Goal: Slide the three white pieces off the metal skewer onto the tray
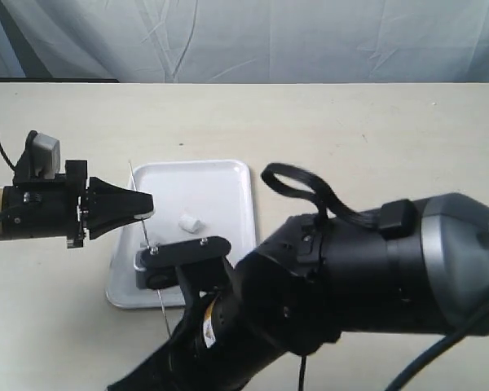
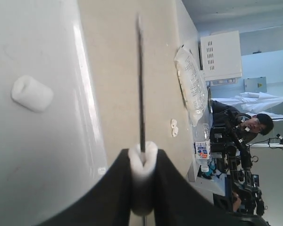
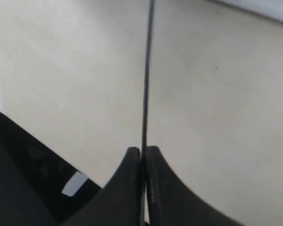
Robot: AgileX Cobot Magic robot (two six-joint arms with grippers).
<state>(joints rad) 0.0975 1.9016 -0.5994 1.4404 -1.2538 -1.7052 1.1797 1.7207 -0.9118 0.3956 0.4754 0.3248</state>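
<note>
- Skewer (image 1: 147, 235) in the exterior view: a thin grey rod running slantwise across the left part of the white tray (image 1: 220, 187). Its far tip is near the tray's back left corner and its near end disappears behind the bulky right arm (image 1: 375, 261).
- The left claw (image 1: 147, 208) reaches in from the left and is closed around the rod partway along it.
- One loose white piece (image 1: 189, 222) lies on the tray floor, near the middle and apart from the rod.
- The tray sits on a pale desk (image 1: 350, 130), with a light cloth (image 1: 269, 41) hanging behind.
- The right claw is only partly visible in this view.
- In the left wrist view, the left claw (image 2: 142, 157) has its black fingers squeezed onto a pinched white piece (image 2: 142, 162), which is threaded on the skewer (image 2: 141, 84).
- The bare rod runs straight on from that piece to its tip.
- The loose white piece (image 2: 32, 93) rests on the glossy tray (image 2: 37, 47), well apart from the claw.
- Two small white bits (image 2: 174, 127) lie on the desk (image 2: 118, 70) beyond the tray rim, too small to identify.
- Farther off are a plastic bag (image 2: 191, 84), a bottle (image 2: 203, 146), a white box (image 2: 220, 55) and a person (image 2: 259, 123).
- In the right wrist view, the right claw (image 3: 143, 153) has its fingers pressed together with the skewer (image 3: 145, 84) gripped between them.
- The rod runs bare away from the fingers over the plain desk (image 3: 217, 117).
</note>
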